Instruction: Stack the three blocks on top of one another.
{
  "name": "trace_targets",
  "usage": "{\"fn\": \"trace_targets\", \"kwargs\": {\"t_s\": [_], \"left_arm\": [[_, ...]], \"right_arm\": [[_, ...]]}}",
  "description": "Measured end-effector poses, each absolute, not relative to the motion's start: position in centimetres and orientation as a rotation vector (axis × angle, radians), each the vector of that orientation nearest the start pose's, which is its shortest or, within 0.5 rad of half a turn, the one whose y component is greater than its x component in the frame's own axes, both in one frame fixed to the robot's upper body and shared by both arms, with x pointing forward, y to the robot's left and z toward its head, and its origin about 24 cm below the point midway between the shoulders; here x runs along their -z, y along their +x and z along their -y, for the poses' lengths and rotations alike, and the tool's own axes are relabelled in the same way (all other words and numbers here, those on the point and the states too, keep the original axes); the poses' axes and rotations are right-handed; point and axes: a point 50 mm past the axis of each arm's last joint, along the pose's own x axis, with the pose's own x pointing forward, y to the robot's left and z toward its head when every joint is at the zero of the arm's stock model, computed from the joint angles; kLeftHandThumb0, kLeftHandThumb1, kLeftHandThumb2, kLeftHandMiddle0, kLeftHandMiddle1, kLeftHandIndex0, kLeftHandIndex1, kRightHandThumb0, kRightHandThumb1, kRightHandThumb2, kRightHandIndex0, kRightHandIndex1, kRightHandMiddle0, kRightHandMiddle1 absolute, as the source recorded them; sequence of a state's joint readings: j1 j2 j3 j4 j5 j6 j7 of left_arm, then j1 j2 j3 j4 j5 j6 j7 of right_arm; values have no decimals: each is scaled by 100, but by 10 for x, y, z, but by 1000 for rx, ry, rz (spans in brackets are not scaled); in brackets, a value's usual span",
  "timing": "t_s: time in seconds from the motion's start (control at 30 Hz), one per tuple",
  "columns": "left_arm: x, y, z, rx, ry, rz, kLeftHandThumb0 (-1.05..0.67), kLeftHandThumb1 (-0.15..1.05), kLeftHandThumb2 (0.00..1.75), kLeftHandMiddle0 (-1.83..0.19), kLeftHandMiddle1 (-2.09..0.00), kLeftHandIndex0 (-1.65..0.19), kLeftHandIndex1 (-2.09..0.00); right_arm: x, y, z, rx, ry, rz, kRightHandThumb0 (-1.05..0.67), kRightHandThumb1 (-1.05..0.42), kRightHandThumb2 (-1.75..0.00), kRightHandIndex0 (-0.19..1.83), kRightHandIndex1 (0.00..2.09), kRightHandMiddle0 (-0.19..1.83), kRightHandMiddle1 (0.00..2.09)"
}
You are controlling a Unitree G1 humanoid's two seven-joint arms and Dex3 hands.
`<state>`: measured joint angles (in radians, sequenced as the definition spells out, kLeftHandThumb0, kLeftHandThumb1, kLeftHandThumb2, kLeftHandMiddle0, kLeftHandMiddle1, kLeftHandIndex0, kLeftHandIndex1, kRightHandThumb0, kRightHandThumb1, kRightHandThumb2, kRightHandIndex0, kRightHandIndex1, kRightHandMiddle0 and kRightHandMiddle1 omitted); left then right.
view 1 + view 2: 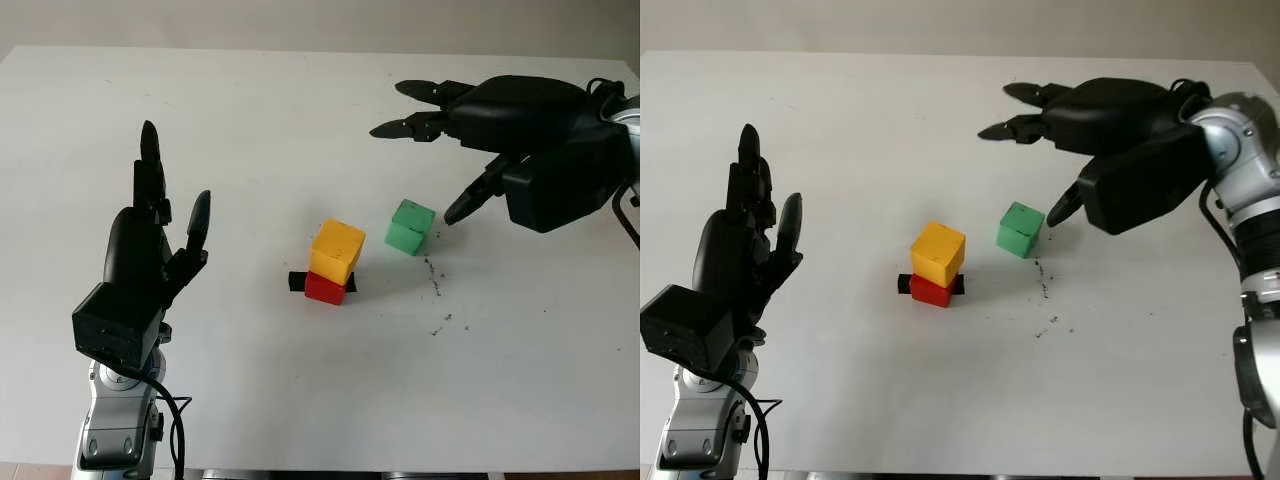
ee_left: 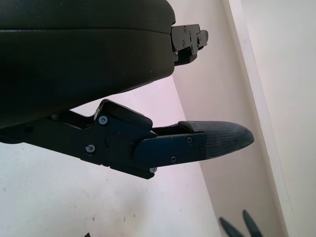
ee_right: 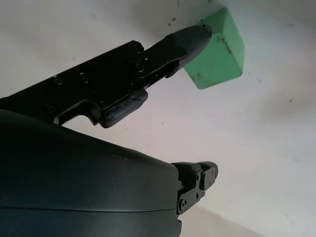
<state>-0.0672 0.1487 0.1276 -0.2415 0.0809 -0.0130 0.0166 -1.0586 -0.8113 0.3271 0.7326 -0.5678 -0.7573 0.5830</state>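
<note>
- You are bringing the right hand (image 1: 470, 150), open and holding nothing, over the green block (image 1: 410, 227); the block is sitting on the table (image 1: 250, 130) just below and inboard of its thumb tip.
- Treat the block as light, rigid and likely smooth-faced; grip two opposite side faces near mid-height.
- It is a cube with no long axis, sitting slightly rotated.
- The yellow block (image 1: 337, 250) is resting on the red block (image 1: 324, 288), farther inboard.
- The left hand (image 1: 150, 250) is idling open, well apart.

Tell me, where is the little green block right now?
The green block sits on the white table, just right of the yellow block stacked on the red block. The open right hand hovers beside it.
</note>
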Motion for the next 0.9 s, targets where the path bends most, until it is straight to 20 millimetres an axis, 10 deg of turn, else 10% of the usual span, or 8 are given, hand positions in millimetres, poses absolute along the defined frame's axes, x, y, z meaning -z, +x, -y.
{"fn": "trace_targets", "kwargs": {"t_s": [0.9], "left_arm": [[-123,257,-196,-109,240,331,-81,105,53,18,-5,16,-5]], "right_arm": [[-202,368,208,-803,-1730,337,-41,-85,-6,-3,6,56,21]]}}
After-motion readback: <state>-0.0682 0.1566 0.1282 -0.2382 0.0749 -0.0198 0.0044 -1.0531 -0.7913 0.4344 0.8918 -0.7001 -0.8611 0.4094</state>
